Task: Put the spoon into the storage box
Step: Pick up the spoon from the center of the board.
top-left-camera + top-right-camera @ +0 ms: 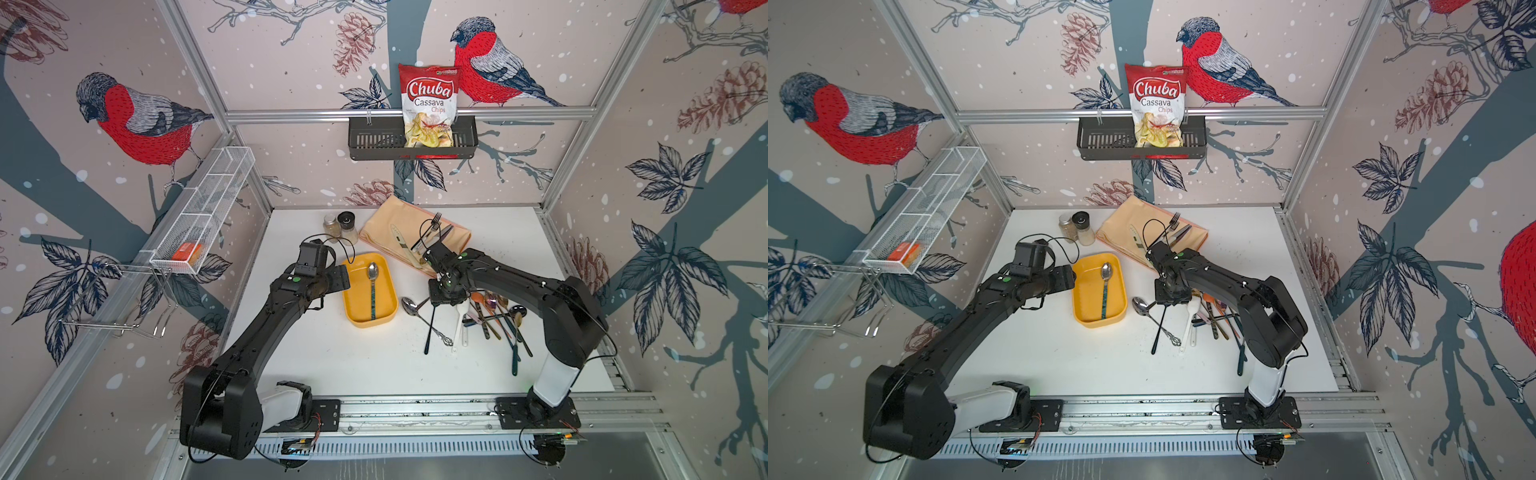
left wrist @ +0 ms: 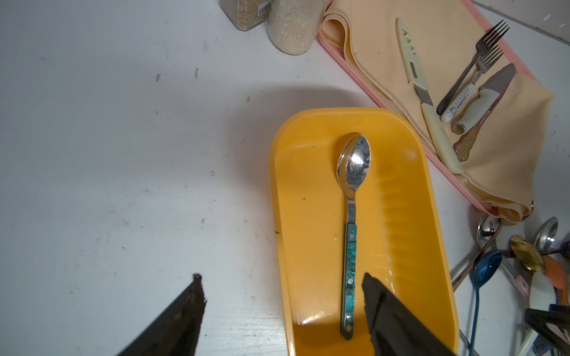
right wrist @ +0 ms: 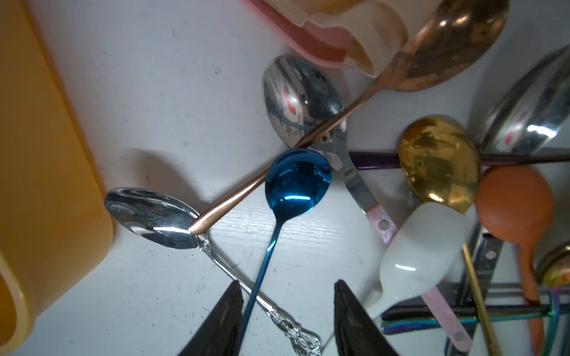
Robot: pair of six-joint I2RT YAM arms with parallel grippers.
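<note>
Right fingers (image 3: 222, 320) sit closest, standing apart, with the blue spoon (image 3: 297, 182) handle running between them, close to one finger, not pinched yet as far as I see. Right gripper (image 3: 287, 283) straddles that handle crosswise, bowl pointing away from the wrist. Silver spoon (image 3: 151, 212) crosses the blue handle right at the fingers, and the copper spoon (image 3: 456, 43) handle passes right by the blue bowl's edge, so I expect drag. Box (image 1: 357, 307) lies just left of the pile, its long axis roughly parallel to the blue handle; I judge little twist is needed. Teal spoon (image 1: 372, 286) already lies lengthwise inside. Left gripper (image 2: 281, 276) is wide and empty at the box's left rim. Right arm is nearer the pile.
</note>
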